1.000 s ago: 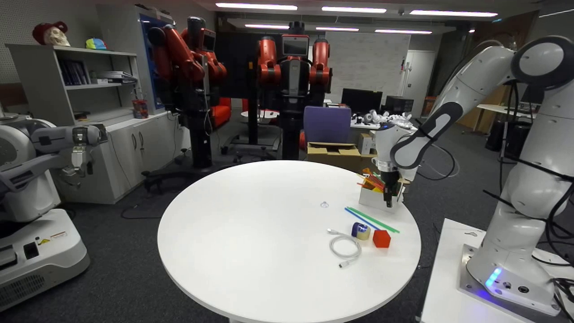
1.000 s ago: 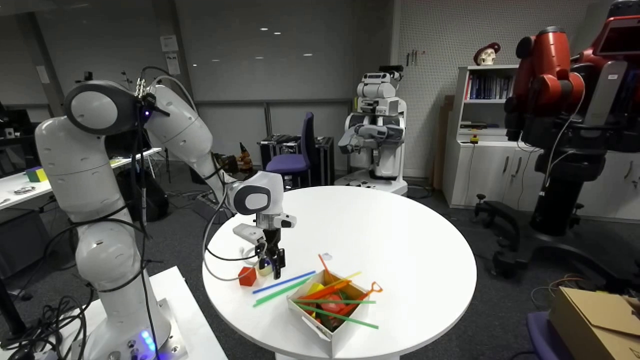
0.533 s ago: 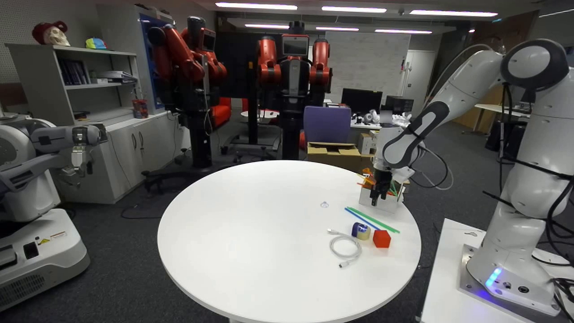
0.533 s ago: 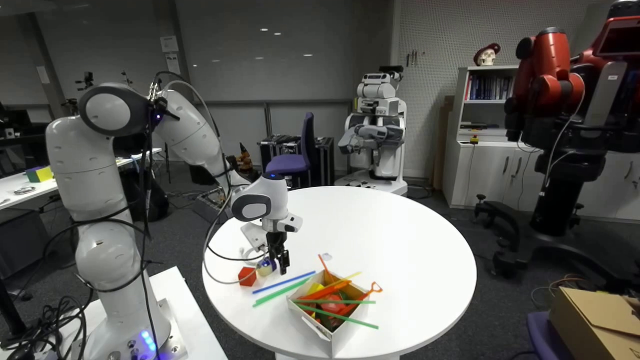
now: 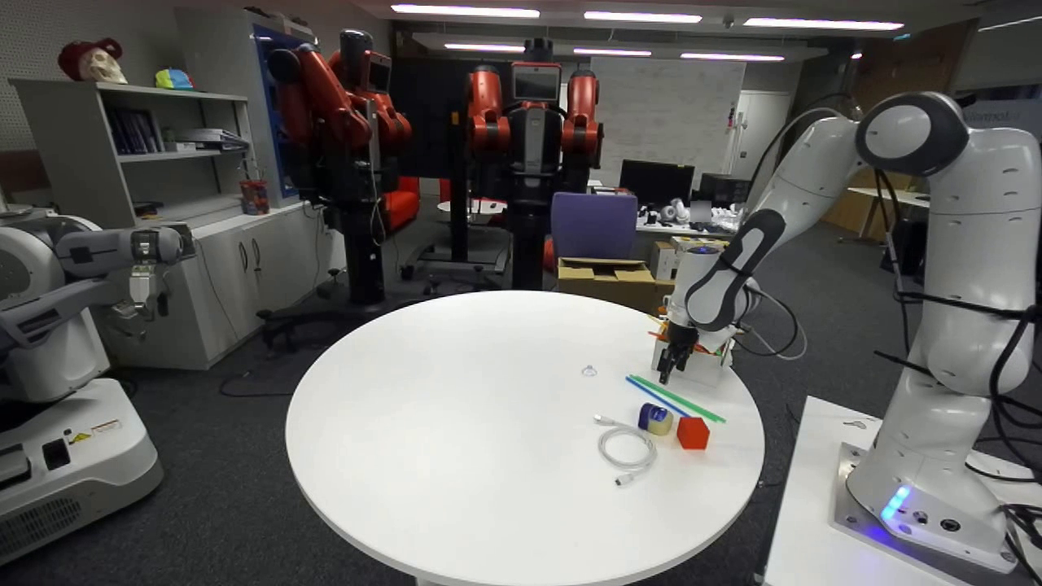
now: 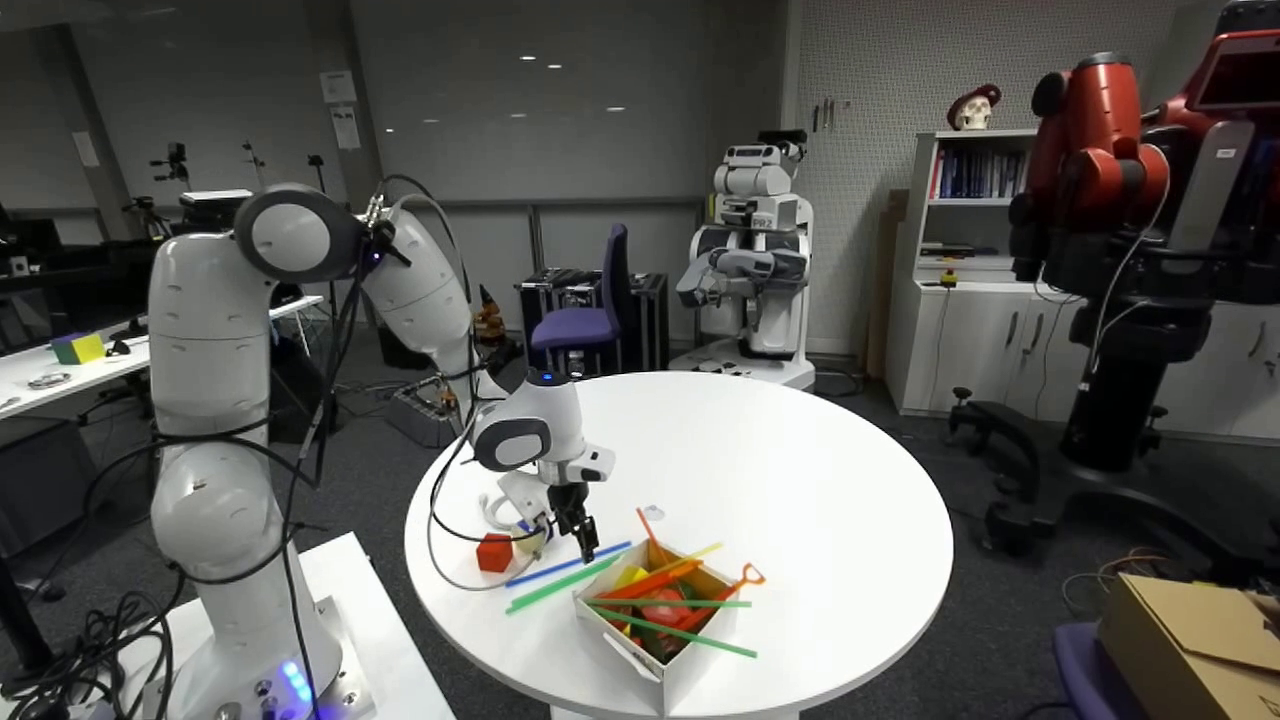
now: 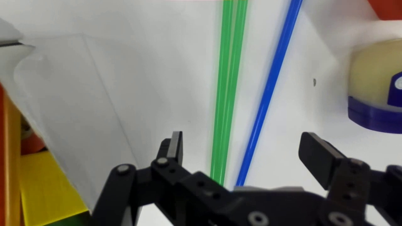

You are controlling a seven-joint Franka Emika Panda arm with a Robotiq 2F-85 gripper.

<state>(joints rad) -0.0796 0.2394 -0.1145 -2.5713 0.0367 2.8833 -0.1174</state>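
Observation:
My gripper [image 7: 242,149] is open and empty, pointing down over the round white table [image 5: 456,423]. In the wrist view, two green sticks [image 7: 227,94] lying side by side and a blue stick [image 7: 271,81] run between its fingers, below them on the table. In the exterior views the gripper [image 5: 667,374] [image 6: 588,550] hangs near the sticks' ends, beside a white box [image 6: 695,670]. A blue-and-beige round item [image 7: 370,72] lies to the right in the wrist view. A red block [image 5: 693,434] sits beside it, only its corner showing in the wrist view [image 7: 388,9].
The box holds orange, yellow, red and green things, with sticks jutting over its rim. A coiled white cable [image 5: 627,448] and a small clear item [image 5: 588,371] lie on the table. A brown cardboard box [image 6: 1190,640] stands beyond the table.
The gripper has moved left in one exterior view and right in the other, and is tilted slightly, now by the sticks' ends. The arm's elbow has lowered. The things on the table have not moved.

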